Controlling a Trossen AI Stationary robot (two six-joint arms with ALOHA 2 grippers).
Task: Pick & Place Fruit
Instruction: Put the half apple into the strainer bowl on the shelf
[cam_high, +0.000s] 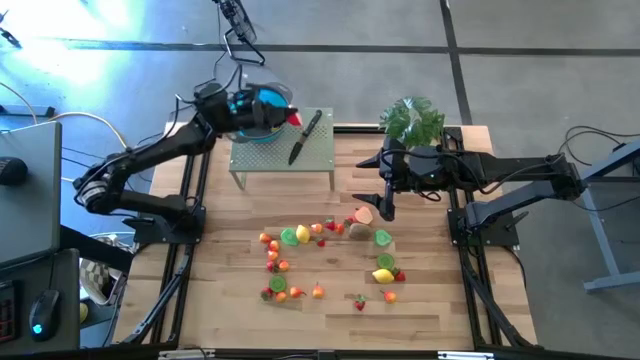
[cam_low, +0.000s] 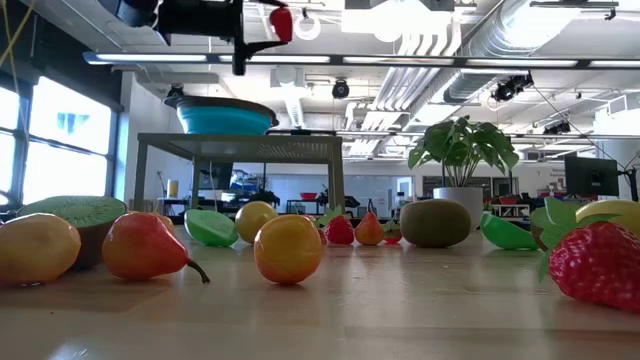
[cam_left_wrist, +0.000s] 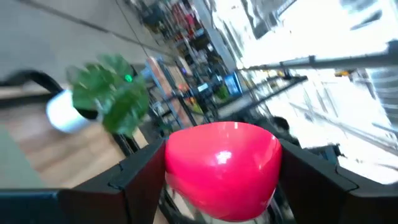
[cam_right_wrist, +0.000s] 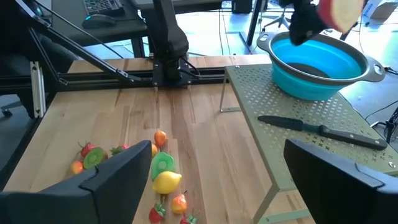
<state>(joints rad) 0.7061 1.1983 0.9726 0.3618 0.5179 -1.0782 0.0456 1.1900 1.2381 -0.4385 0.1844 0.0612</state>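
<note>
Left gripper (cam_high: 292, 116) clamps a red fruit piece (cam_left_wrist: 222, 167) above the blue bowl (cam_high: 262, 112) at about 11 o'clock on the table. Right gripper (cam_high: 386, 212) hangs with fingers spread wide, holding nothing, over the scattered toy fruit (cam_high: 300, 235) near table centre. Black-handled knife (cam_high: 305, 136) lies on the green stand (cam_high: 282, 152). No legible writing.

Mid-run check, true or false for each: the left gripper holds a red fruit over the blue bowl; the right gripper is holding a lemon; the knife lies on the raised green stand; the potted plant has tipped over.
1. The left gripper holds a red fruit over the blue bowl. True.
2. The right gripper holds a lemon. False: it is open and empty; the lemon lies on the table.
3. The knife lies on the green stand. True.
4. The potted plant has tipped over. False: it stands upright.
</note>
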